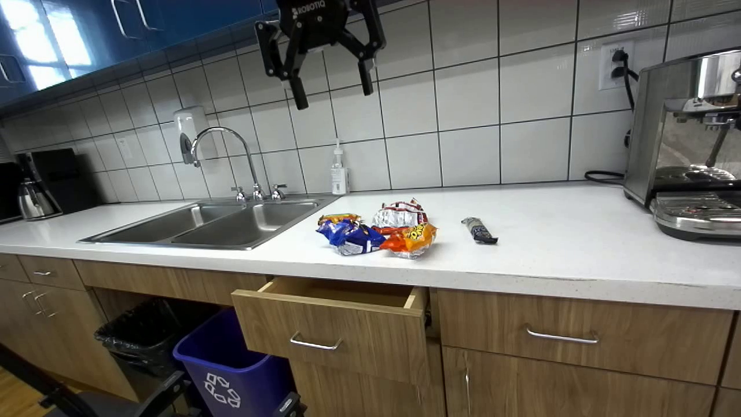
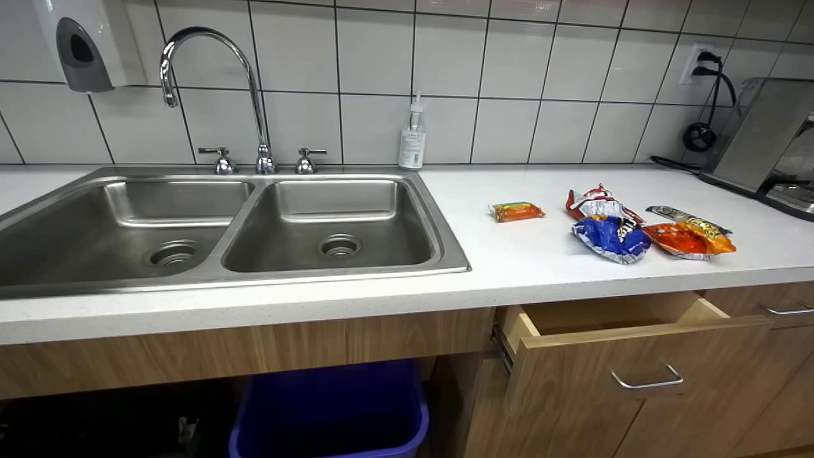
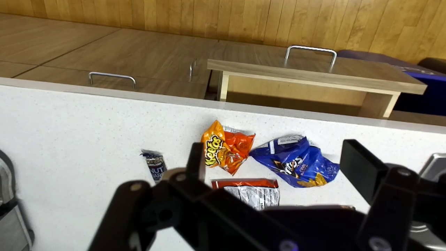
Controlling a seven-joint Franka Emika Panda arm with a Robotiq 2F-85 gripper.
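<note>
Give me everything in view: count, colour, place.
counter: 1, white, along wall
sink: 1, silver, set in counter
faucet: 1, silver, behind sink
coffee machine: 1, silver, on counter
jug: 1, silver, beyond sink
pump bottle: 1, clear, by wall
soap dispenser: 1, white, on wall
plugged outlet: 1, white, on wall
Cheetos bag: 1, orange, on counter
Doritos bag: 1, blue, beside Cheetos bag
foil bag: 1, red and silver, behind them
small packet: 1, orange, toward sink
nut bar: 1, dark, toward coffee machine
open drawer: 1, brown, below counter
lower cabinets: several, brown, below counter
bins: 2, blue and black, below counter
upper cabinets: several, blue, overhead
gripper: 1, black, open, above counter
</note>
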